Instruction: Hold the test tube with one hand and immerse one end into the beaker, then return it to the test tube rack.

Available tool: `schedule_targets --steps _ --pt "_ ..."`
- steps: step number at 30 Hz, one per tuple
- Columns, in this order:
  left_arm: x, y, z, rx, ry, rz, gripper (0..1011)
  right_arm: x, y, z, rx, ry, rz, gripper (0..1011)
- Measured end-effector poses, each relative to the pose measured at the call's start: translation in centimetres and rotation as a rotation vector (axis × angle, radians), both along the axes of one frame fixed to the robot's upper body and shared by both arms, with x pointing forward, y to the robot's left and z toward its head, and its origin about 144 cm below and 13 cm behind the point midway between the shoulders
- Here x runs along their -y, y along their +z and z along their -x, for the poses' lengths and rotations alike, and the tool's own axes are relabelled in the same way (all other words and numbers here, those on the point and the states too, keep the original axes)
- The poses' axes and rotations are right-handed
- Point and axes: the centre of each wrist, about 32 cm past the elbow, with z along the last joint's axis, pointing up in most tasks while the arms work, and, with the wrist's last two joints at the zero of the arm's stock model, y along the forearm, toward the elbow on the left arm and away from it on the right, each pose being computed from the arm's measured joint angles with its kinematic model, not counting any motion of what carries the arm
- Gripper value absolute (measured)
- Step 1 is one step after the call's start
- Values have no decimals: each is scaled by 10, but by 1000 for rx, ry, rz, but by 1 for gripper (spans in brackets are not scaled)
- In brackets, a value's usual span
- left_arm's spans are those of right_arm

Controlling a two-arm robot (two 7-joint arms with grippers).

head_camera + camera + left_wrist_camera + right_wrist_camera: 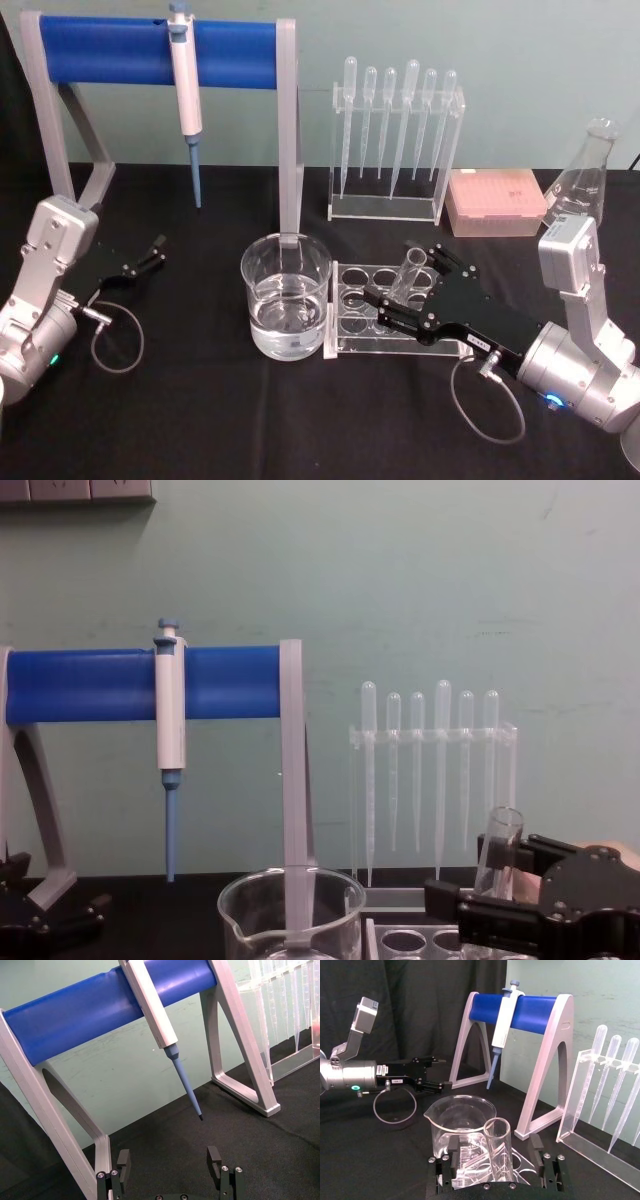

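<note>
On the black tabletop point(200, 420), nearest the robot, the black flat-fingered right gripper point(398, 272) reaches in low from the right. Its jaws stand wide on either side of the clear glass round-mouthed test tube point(498, 1155), with a gap on each side. The tube leans in a hole near the middle of the clear acrylic test tube rack point(340, 320), its mouth above the rack's top. Just left of the rack stands the wide clear glass beaker with a pouring spout point(262, 300), partly filled with clear liquid. At the left edge the black left gripper point(152, 252) rests low, well apart from the glassware, with its jaws wide and empty. Farther back a white-and-blue pipettor point(186, 95) hangs from a grey stand with a blue bar point(110, 50). To its right come a clear holder of frosted plastic pipettes point(395, 205), a pink box point(495, 200) and a clear conical flask point(585, 170).
</note>
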Motion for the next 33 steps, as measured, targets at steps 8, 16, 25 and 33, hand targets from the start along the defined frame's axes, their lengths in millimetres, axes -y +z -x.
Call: schedule_targets --steps 8,16,25,33 --pt "0 0 0 0 0 0 1000 0 0 0 0 1 0 677" --pt "0 0 0 0 0 0 1000 1 0 0 0 2 0 413" --pt "0 0 0 0 0 0 1000 1 0 0 1 2 -1 241" --pt "0 0 0 0 0 0 1000 1 0 0 1 2 -1 241"
